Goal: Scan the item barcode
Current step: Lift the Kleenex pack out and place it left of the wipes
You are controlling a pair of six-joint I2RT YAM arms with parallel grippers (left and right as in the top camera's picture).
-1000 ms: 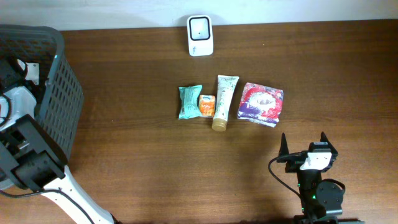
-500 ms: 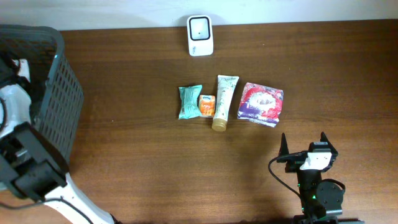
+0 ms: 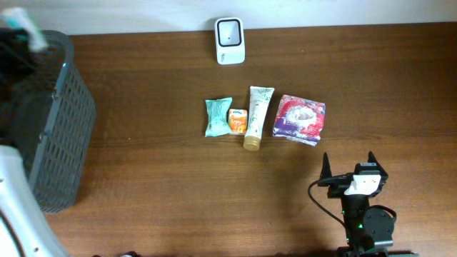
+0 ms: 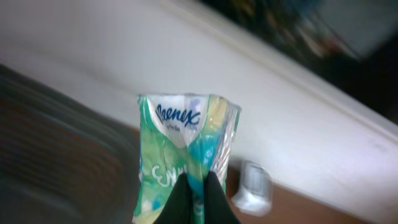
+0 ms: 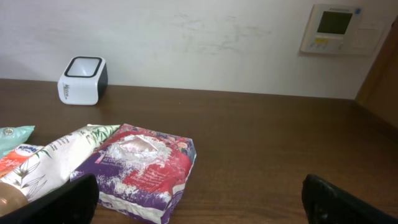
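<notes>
The left gripper [image 4: 198, 186] is squeezed tight on the bottom of a green tissue pack [image 4: 186, 143]. Only 2 dark finger tips show, at the bottom edge of the left wrist view. From above, the pack is just a blurry white and green bit in the upper left corner, by the basket [image 3: 61, 121]. The white scanner [image 3: 230, 41] sits at the top middle. The right gripper [image 3: 348, 163], lower right, is spread wide and holds nothing.
</notes>
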